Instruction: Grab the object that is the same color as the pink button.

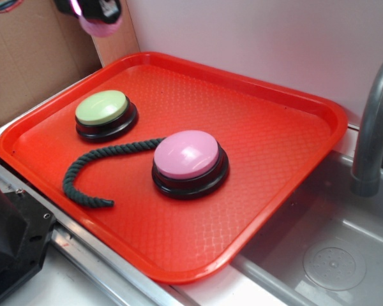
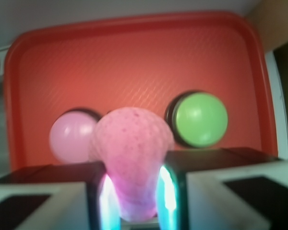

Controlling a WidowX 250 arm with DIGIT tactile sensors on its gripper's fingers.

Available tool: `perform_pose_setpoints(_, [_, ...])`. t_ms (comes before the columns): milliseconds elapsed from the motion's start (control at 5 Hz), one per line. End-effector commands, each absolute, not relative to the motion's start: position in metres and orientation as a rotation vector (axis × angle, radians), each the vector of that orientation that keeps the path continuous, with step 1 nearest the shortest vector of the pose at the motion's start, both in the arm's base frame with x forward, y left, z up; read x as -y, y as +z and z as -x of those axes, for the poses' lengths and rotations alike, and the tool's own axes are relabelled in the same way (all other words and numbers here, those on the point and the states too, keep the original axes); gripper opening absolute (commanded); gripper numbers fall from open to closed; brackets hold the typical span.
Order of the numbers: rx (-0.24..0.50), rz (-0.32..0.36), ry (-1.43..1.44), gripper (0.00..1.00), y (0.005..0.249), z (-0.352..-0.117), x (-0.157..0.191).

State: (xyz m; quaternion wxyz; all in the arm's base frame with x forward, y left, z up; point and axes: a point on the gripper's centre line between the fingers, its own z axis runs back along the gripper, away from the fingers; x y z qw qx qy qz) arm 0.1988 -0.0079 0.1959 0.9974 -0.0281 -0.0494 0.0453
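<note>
The pink ball (image 2: 133, 158), dimpled like a golf ball and visibly squeezed, is clamped between the jaws of the gripper (image 2: 134, 196), held high above the red tray (image 1: 274, 146). On the tray, the pink button (image 1: 186, 155) sits at 4 o'clock from the green button (image 1: 102, 107), a dark rope (image 1: 89, 169) lying between them.

The exterior view looks down at an angle on the red tray (image 1: 293, 127) from beyond its near corner, fairly close. The wrist view hangs high over the tray (image 2: 134, 57), facing down past the pincer (image 2: 134, 191). Both share the tray and its two buttons.
</note>
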Motion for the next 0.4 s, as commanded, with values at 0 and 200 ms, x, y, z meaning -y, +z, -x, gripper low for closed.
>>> perform_pose_setpoints(0, [0.202,0.061,0.161,0.00,0.2294,-0.1707,0.0277])
perform_pose_setpoints(200, [0.189,0.011,0.200,0.00,0.2286,-0.1702,0.0255])
